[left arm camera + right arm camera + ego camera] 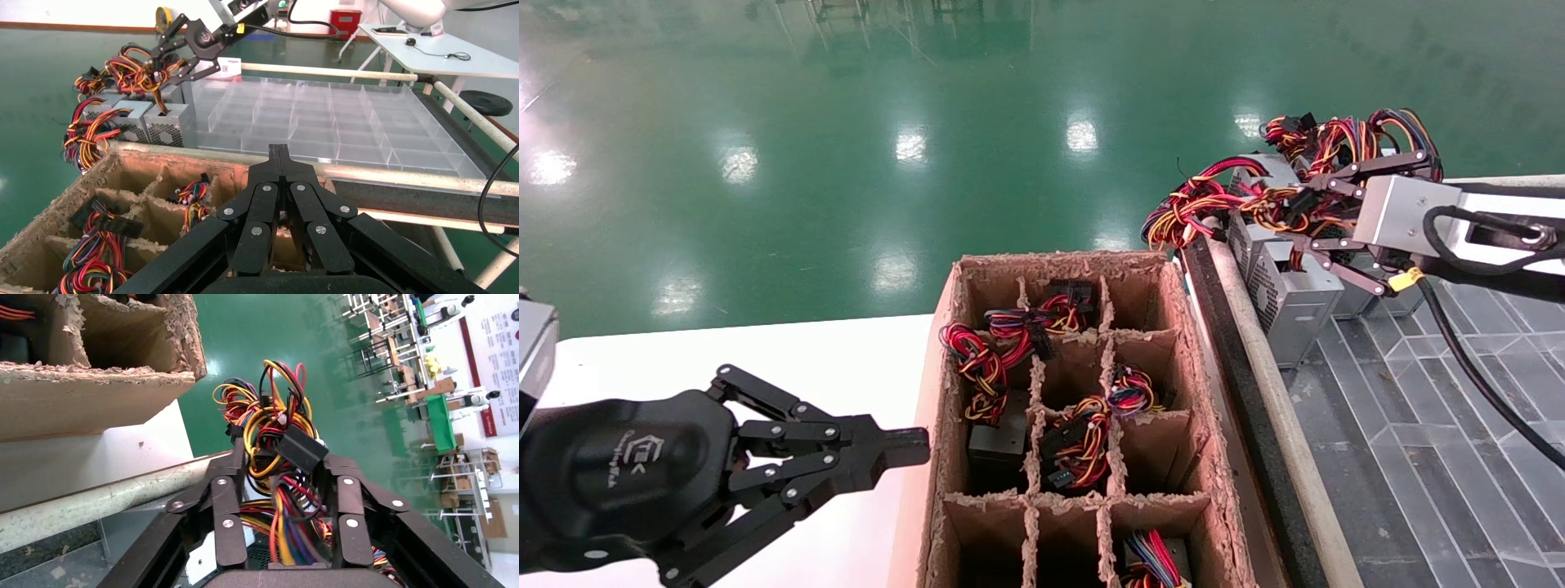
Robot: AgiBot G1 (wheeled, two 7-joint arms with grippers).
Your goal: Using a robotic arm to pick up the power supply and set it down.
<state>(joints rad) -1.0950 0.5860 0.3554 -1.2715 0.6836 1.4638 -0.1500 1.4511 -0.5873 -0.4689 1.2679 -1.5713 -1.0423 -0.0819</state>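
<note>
Right black jointed-finger gripper (1324,216) seen at far right, over row of small grey metal boxes on clear plastic divided tray (343,122). Fingers (227,527) partly open around looped orange, yellow, red wire bundle (275,447); now opening.

Small grey metal power supply box with holes in side (1287,298) sits right under gripper, wires on top. Right arm much nearer.

Left black gripper (903,449) pinched closed, parked beside brown cardboard box with dividers (1189,359). Some pockets filled with black-topped units (1001,437) and wires, others bare.
</note>
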